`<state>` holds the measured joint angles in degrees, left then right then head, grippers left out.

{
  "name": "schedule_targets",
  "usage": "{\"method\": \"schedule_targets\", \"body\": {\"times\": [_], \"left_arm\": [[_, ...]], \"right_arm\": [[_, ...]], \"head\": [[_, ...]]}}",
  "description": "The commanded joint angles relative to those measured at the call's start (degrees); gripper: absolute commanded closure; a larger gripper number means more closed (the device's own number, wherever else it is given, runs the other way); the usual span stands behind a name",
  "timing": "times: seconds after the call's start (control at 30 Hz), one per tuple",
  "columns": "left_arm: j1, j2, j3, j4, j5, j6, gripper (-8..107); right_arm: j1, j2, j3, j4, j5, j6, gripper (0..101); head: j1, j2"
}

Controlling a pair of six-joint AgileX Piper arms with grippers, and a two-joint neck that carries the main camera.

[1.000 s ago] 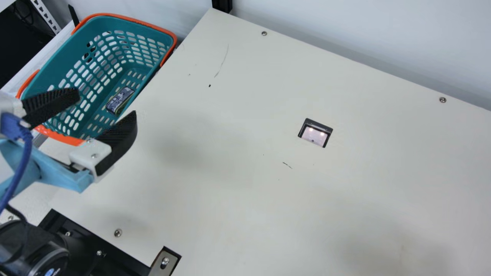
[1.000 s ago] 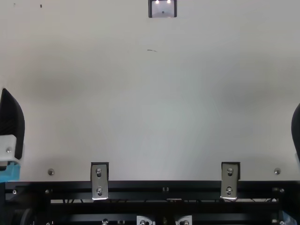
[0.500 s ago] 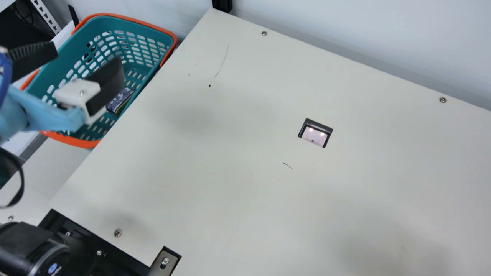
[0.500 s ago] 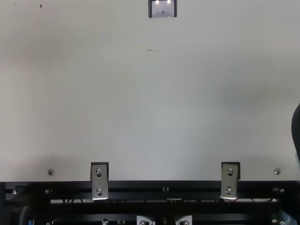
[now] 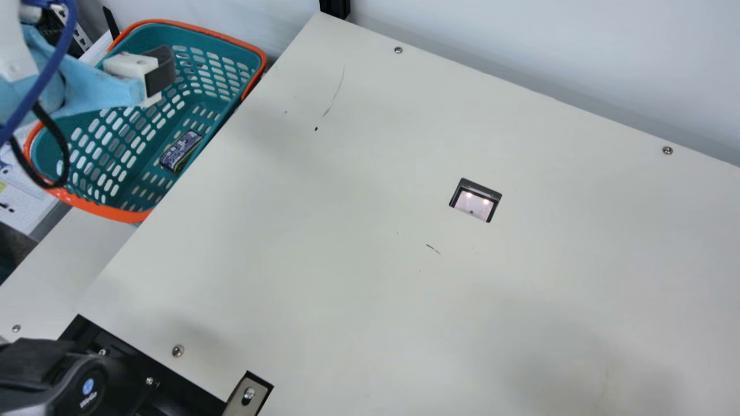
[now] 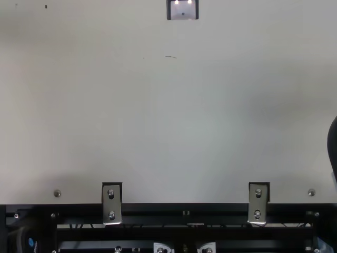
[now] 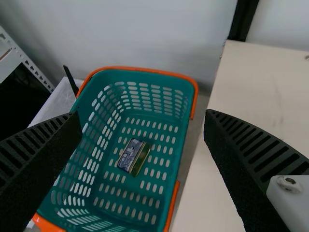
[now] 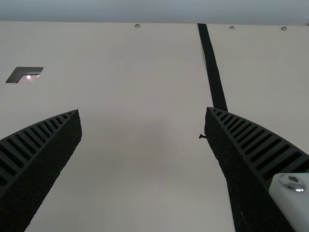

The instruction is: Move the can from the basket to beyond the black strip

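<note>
The teal basket (image 5: pixel 147 216) with an orange rim holds the can (image 5: pixel 181 151), lying on its floor. My left gripper (image 5: pixel 160 70) hangs over the basket's far left part in the main view, higher than the can and apart from it. In the left wrist view the can (image 7: pixel 130 153) shows between and beyond the open, empty fingers of my left gripper (image 7: pixel 143 118). At the top view's right edge is part of my right gripper (image 6: pixel 333 147). Its fingers stand wide apart in the right wrist view, my right gripper (image 8: pixel 143 113) empty, with the black strip (image 8: pixel 212 67) running behind one finger.
The cream table (image 5: pixel 347 300) lies right of the basket, its edge along the basket's side. A rectangular cutout (image 5: pixel 475 202) with a dark frame sits in it. Behind stands a wall (image 5: pixel 520 52); metal brackets (image 6: pixel 111 203) line the near edge.
My left gripper has swung from beside the basket's near end up to its far left part in the main view, leaving the top view. The can, basket and right gripper have kept still.
</note>
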<state>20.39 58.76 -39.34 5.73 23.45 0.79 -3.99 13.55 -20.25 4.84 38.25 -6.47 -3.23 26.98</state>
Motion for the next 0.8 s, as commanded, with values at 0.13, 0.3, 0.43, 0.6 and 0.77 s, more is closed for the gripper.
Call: {"method": "schedule_targets", "body": {"times": [0.13,0.3,0.43,0.6,0.77], "left_arm": [[7.4,12.6,-1.4,-5.4,-3.4,12.1,9],[10.8,20.0,-2.9,-9.6,-5.1,19.4,9],[13.0,25.6,-4.8,-12.9,-5.5,25.1,9],[15.1,32.1,-7.3,-16.2,-4.9,31.4,9],[16.4,38.3,-10.0,-18.9,-3.6,37.4,9]], "right_arm": [[0.0,0.0,0.0,0.0,0.0,0.0,0],[0.0,0.0,0.0,0.0,0.0,0.0,0],[0.0,0.0,0.0,0.0,0.0,0.0,0],[0.0,0.0,0.0,0.0,0.0,0.0,0],[0.0,0.0,0.0,0.0,0.0,0.0,0]], "head": [[-1.4,0.7],[-1.4,0.7],[-1.4,0.7],[-1.4,0.7],[-1.4,0.7]]}}
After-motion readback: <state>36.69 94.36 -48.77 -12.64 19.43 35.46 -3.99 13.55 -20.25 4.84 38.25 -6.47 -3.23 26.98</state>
